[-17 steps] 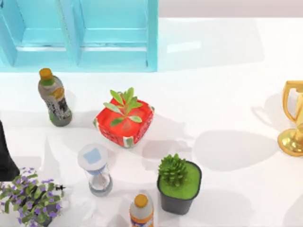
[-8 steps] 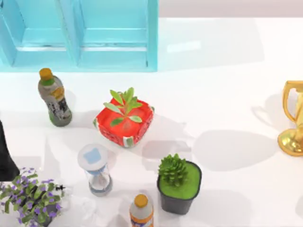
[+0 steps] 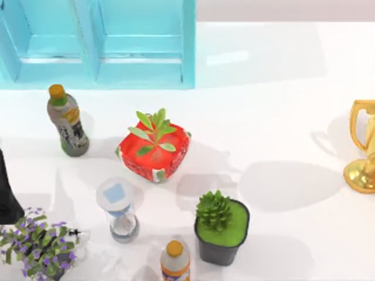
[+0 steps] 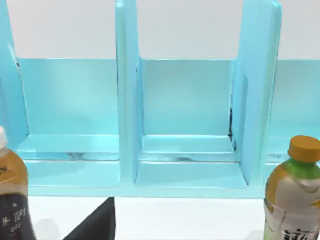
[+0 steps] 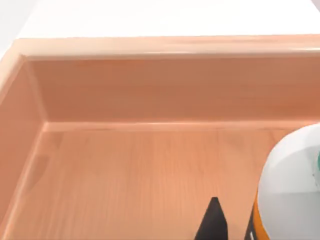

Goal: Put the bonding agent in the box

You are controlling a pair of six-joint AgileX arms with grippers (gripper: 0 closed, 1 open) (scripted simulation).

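Note:
In the right wrist view, the bonding agent (image 5: 292, 192) shows as a white bottle body with an orange label edge. It sits inside the box, close to the light wooden floor. The box's far wall (image 5: 165, 87) and left wall rise around it. A dark part of my right gripper (image 5: 212, 222) stands just beside the bottle. My left arm (image 3: 6, 193) rests at the table's left edge, and a dark part of my left gripper (image 4: 95, 225) faces the turquoise shelf.
On the table stand a turquoise shelf (image 3: 99, 44), a grey drink bottle (image 3: 67, 120), a red plant pot (image 3: 154, 151), an hourglass (image 3: 119, 209), a black succulent pot (image 3: 221, 230), an orange-capped bottle (image 3: 175, 260), purple flowers (image 3: 38, 243) and a gold trophy (image 3: 363, 149).
A faint shadow at the table's front right corner has slid off the right edge. The objects and the left arm have not moved.

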